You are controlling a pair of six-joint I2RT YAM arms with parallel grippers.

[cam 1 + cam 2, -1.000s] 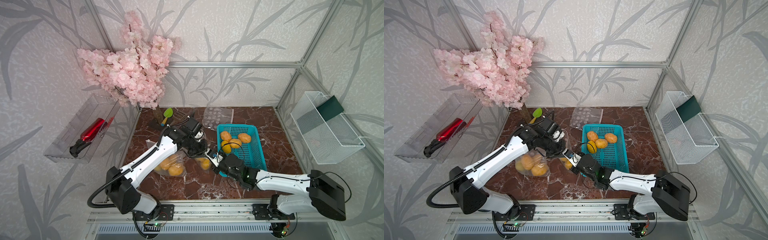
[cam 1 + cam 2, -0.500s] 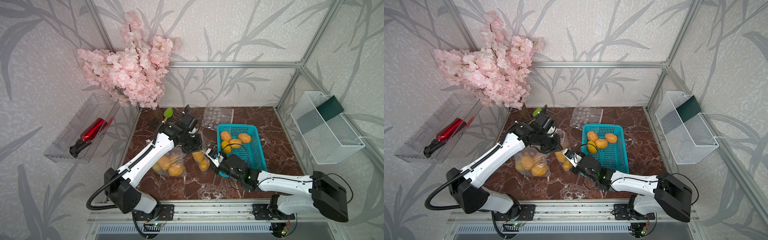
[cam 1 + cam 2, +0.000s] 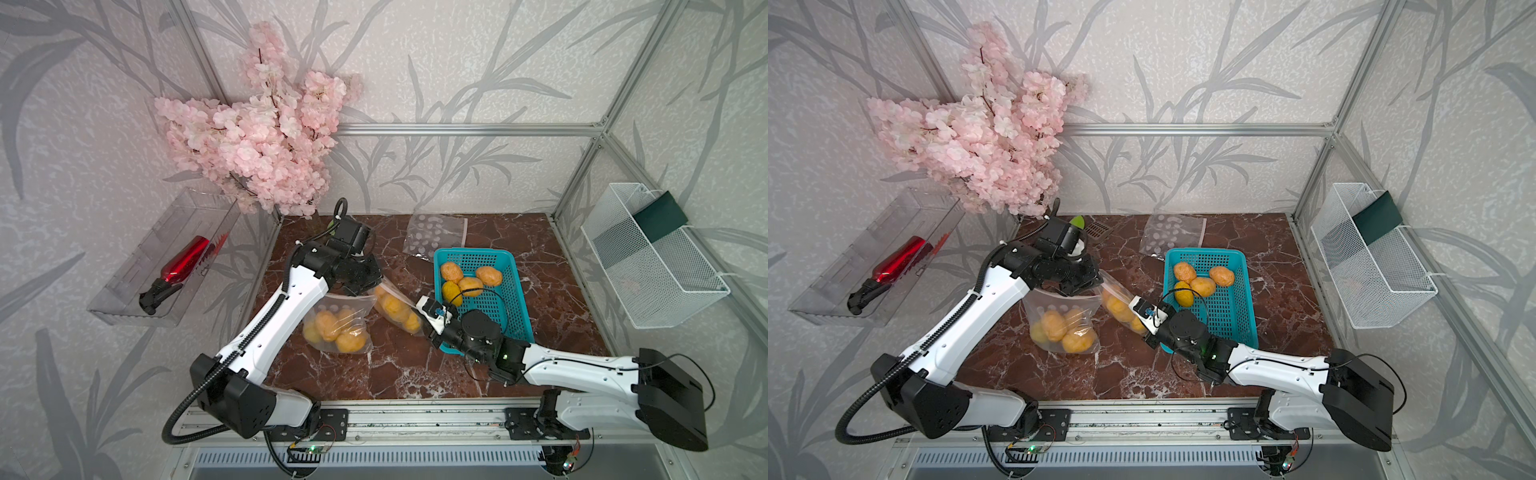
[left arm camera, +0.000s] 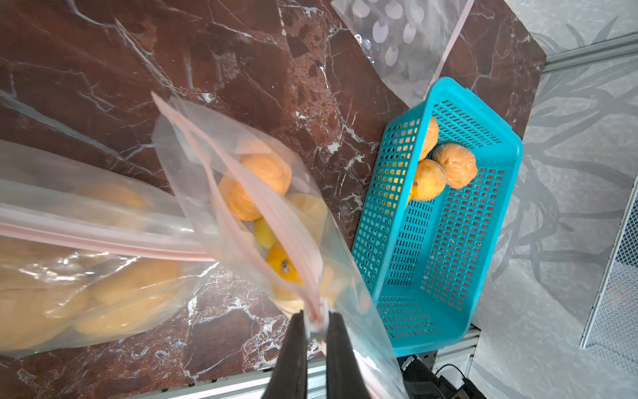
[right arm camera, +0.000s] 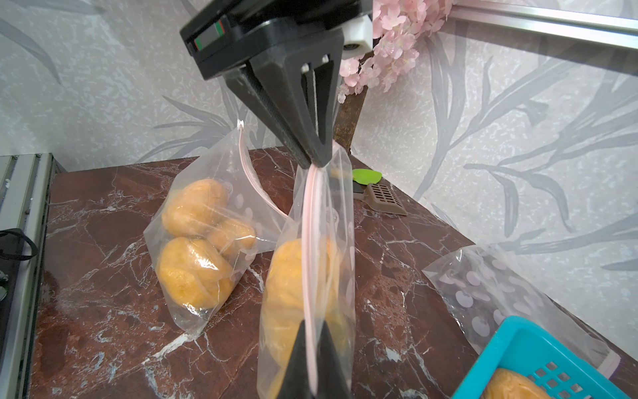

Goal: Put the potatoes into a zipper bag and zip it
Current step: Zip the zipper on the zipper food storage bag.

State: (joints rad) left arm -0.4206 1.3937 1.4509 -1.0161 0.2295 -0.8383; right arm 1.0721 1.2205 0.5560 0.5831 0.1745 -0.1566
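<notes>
Above the table [image 3: 374,376], left gripper [image 4: 316,319] and right gripper [image 5: 312,328], each clamped on zipper bag [image 5: 333,214] seal

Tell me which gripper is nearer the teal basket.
Right. The right gripper pinches the held bag beside the teal basket; the left gripper pinches its seal partway along, farther off.

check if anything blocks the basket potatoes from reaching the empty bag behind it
Nothing visible does: four potatoes lie uncovered in the teal basket, the empty bag flat behind it. But left hand and right hand are shut on the held bag's zipper edge.
</notes>
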